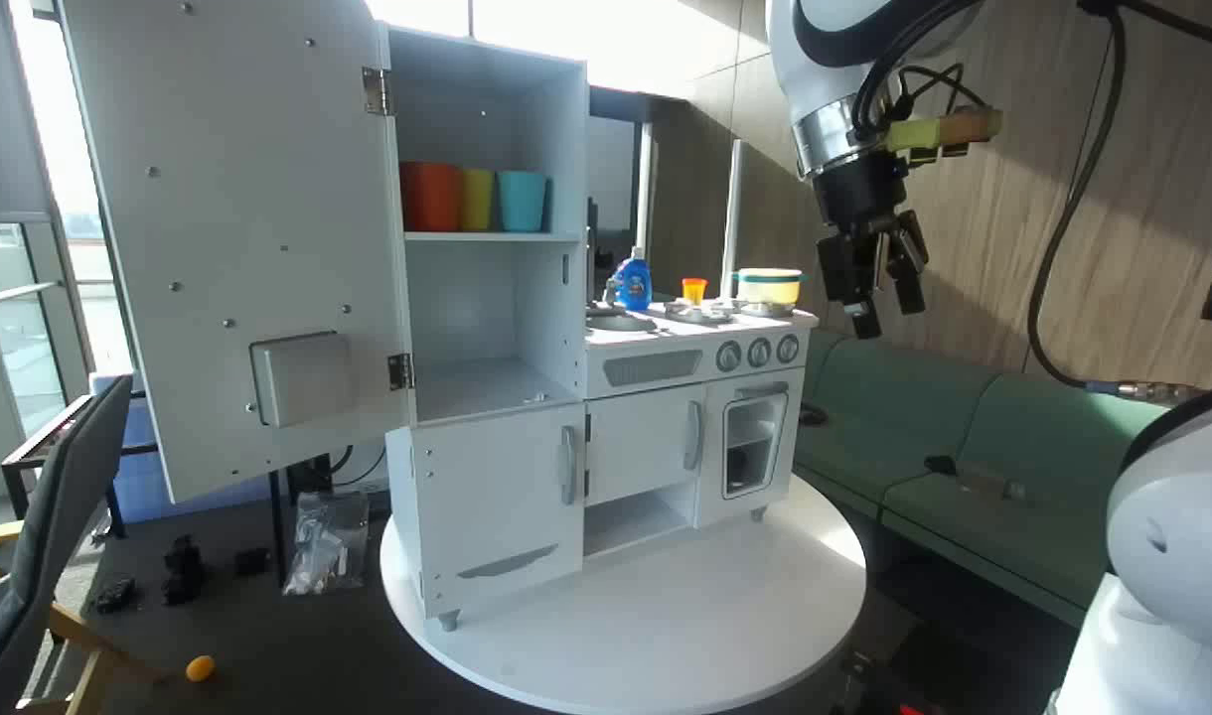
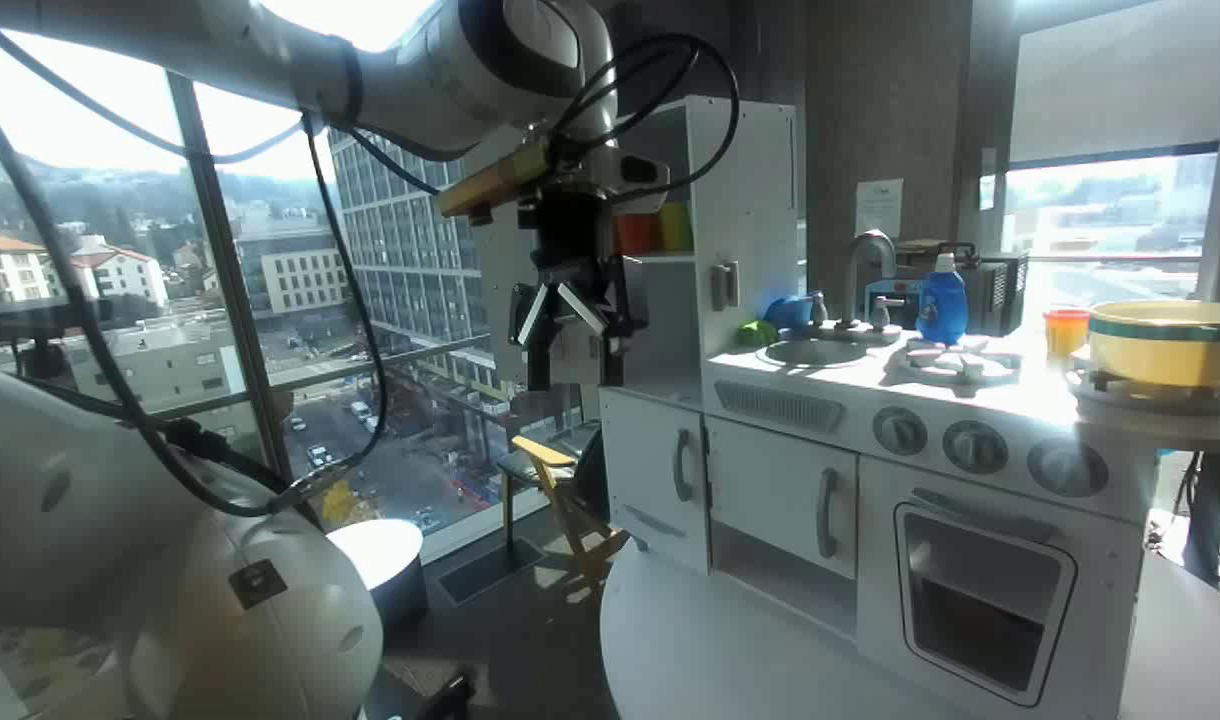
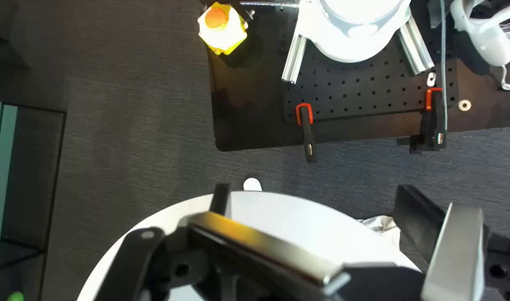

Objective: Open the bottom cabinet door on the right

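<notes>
White painted board, smooth and square-cut, makes up the toy kitchen (image 1: 551,298), which stands on a round tabletop (image 1: 656,636) of the same pale colour. In an exterior view its tall door (image 1: 228,189), a flat slab studded with metal screw heads (image 1: 152,172), stands open toward ten o'clock of the kitchen's middle. At four o'clock is the oven door (image 1: 712,467), with a round-cornered, dark-outlined window (image 2: 985,590). At the oven door's nine o'clock lies the bottom cabinet door (image 1: 636,449), a plain rectangular panel flush with the front, a grey bowed handle (image 1: 695,434) along its three o'clock edge. Toward two o'clock from that panel, well apart from it, hangs the black gripper (image 1: 889,308); its flat metallic pads (image 3: 455,255) stand spread across a gap in the wrist view. Also at two o'clock, in an exterior view, sits a round yellow pot (image 2: 1170,350) with a green band. At twelve is a glossy blue bottle (image 1: 634,285); at one, a small orange cup (image 1: 693,290).
</notes>
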Controlling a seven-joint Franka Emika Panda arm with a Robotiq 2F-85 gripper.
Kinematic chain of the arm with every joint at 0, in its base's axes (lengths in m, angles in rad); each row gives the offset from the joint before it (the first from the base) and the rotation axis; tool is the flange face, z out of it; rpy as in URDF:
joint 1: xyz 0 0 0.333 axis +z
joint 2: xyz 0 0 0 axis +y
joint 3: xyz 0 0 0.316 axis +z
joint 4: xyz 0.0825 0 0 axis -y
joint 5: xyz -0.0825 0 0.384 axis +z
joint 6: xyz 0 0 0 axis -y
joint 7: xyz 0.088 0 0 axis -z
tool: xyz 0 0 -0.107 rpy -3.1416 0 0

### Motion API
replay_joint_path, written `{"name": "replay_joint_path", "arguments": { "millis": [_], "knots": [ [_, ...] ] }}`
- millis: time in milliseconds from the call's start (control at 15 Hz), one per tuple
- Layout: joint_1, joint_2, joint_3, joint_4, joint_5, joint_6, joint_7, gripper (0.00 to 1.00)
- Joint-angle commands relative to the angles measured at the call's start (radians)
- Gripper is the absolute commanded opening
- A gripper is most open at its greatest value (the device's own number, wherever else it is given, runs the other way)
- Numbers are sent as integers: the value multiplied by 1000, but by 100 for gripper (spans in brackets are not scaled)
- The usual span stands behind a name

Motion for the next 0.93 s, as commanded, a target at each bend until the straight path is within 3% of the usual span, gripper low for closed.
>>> {"name": "replay_joint_path", "arguments": {
  "millis": [0, 467, 867],
  "knots": [
    [26, 1, -18, 4, -8, -4, 13, 100],
    [26, -4, -18, 10, -8, -4, 13, 100],
    [24, 67, -81, -139, -45, 404, -15, 100]
  ]
}}
